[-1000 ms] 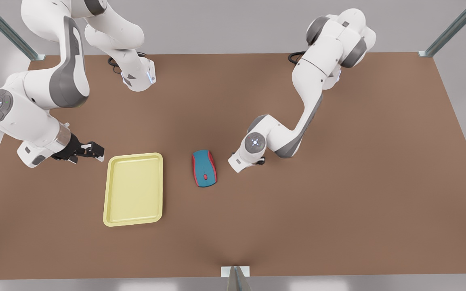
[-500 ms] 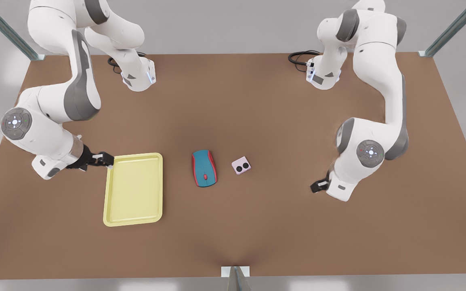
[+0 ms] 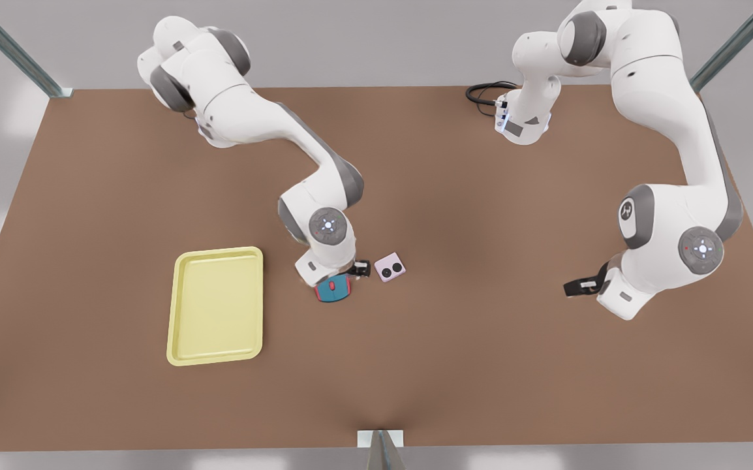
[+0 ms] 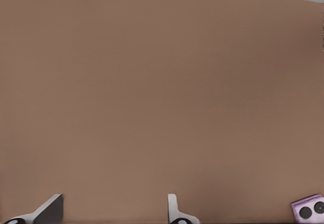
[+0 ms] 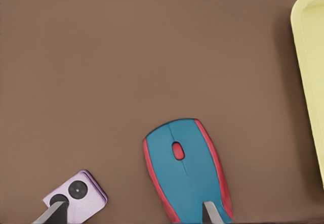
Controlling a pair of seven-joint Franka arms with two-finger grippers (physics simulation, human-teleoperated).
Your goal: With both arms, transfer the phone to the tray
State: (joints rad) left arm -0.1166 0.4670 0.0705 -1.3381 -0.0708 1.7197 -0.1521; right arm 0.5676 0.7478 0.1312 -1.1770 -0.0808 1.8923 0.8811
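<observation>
Lying flat on the table (image 3: 415, 365), the phone (image 3: 389, 267) sits just beside the mouse (image 3: 333, 291), on its side away from the tray (image 3: 215, 305). Right pincer (image 3: 358, 267) hangs open above mouse and phone, empty. Left pincer (image 3: 575, 287), open and empty, waits well apart from the phone.

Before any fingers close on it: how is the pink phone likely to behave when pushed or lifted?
The phone lies flat, so it should slide, not roll or tip. Its low profile probably makes lifting off the table awkward. Small and boxy, it looks stiff and light.
</observation>
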